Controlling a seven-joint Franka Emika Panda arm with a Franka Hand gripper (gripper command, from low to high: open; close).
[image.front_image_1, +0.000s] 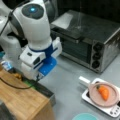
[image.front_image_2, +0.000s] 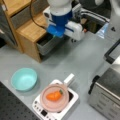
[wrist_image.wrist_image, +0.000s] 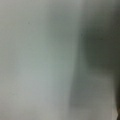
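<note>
My gripper (image.front_image_1: 30, 74) hangs from the white and blue wrist, low beside the wooden cabinet (image.front_image_1: 20, 100) and just above its open grey drawer (image.front_image_2: 47, 42). In a front view the gripper (image.front_image_2: 79, 30) sits at the top middle, over the table's far side. Its fingers are hidden behind the hand's body, and nothing shows in them. An orange carrot (image.front_image_1: 103, 92) lies on a pink plate (image.front_image_1: 93, 95) well apart from the gripper; both front views show the carrot (image.front_image_2: 53, 96). The wrist view holds only a blurred grey surface.
The plate rests on a small white stove (image.front_image_2: 71, 106). A teal bowl (image.front_image_2: 23, 78) stands on the grey table near the cabinet. A silver toaster oven (image.front_image_1: 87, 37) with its door shut fills the table's other side.
</note>
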